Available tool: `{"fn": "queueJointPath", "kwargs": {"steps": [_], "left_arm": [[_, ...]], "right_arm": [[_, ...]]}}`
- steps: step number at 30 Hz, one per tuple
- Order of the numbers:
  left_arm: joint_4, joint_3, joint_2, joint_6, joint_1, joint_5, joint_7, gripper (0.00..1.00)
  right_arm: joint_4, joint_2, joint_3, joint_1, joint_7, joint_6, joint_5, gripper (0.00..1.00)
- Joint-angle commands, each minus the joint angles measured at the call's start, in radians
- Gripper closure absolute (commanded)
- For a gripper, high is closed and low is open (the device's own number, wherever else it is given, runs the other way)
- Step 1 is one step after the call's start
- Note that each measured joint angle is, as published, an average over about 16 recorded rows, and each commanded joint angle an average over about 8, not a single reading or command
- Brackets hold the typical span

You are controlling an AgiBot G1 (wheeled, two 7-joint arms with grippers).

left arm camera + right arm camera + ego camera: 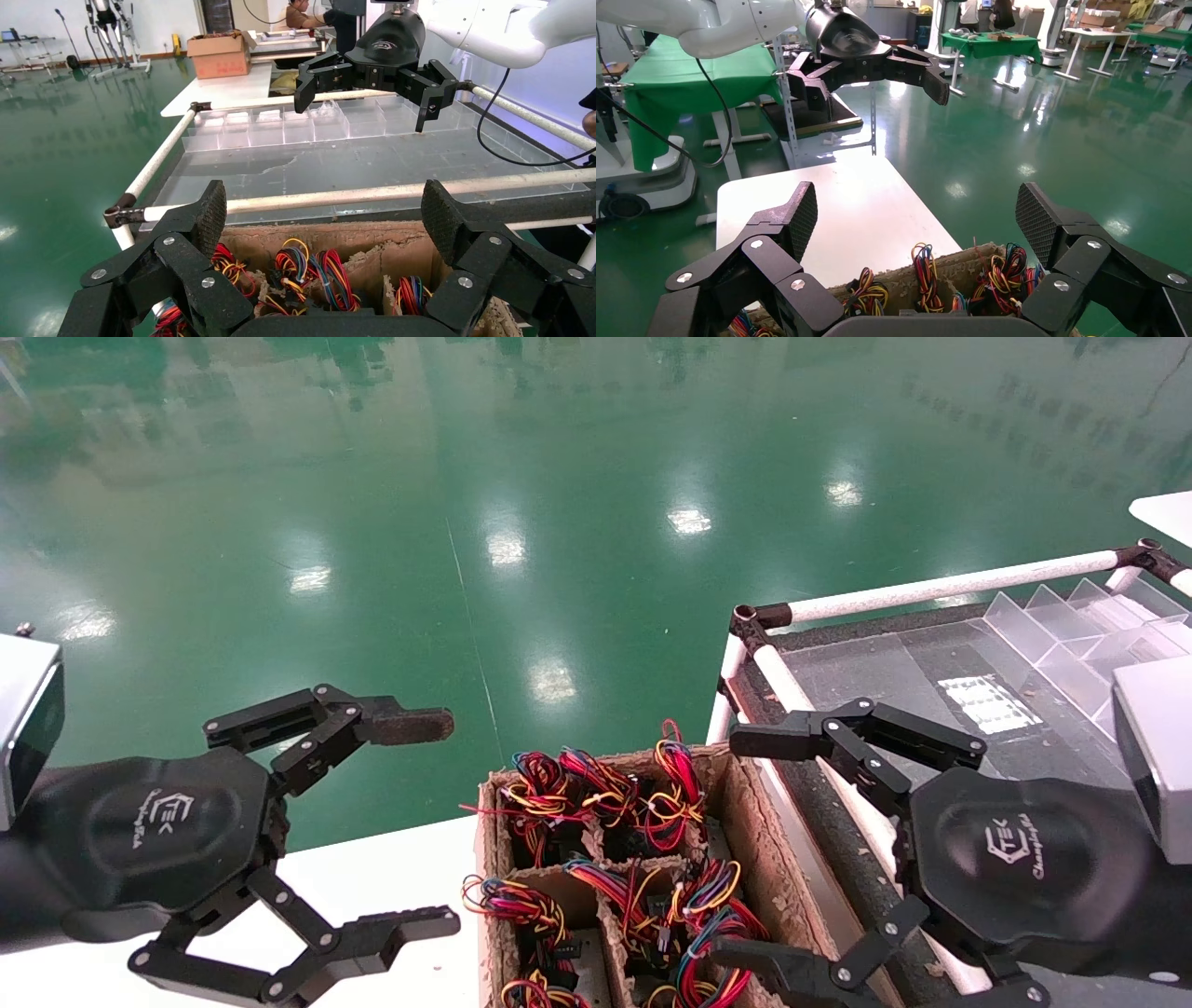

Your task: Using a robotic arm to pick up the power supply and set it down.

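Two open grippers flanking a cardboard box of wired power supplies.

The left gripper [433, 822] and the right gripper [736, 845] hang with fingers spread wide and nothing between them, one on either side of the cardboard box [745, 822]. Each black palm carries a white logo; its small lettering cannot be read with certainty. The power supplies [643, 905] lie in the box's compartments, between the two grippers and below their fingertips, mostly covered by their bundles of red, yellow, blue and black wires [596, 794]; little of the metal bodies shows. A white table [391, 877] lies under the left gripper; a clear-topped bench [894, 663] framed by white tubes, with a row of clear dividers [1071, 617], lies beyond the right gripper. Green floor [521, 477] extends ahead of both.
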Motion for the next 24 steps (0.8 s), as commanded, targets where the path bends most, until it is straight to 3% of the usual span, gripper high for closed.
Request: {"fn": "queueJointPath", "kwargs": {"steps": [1,24], "left_arm": [[0.0,0.0,0.0,0.0,0.0,0.0,0.0,1.0],[0.0,0.0,0.0,0.0,0.0,0.0,0.0,1.0]], "right_arm": [[0.0,0.0,0.0,0.0,0.0,0.0,0.0,0.0],[0.0,0.0,0.0,0.0,0.0,0.0,0.0,0.0]]}}
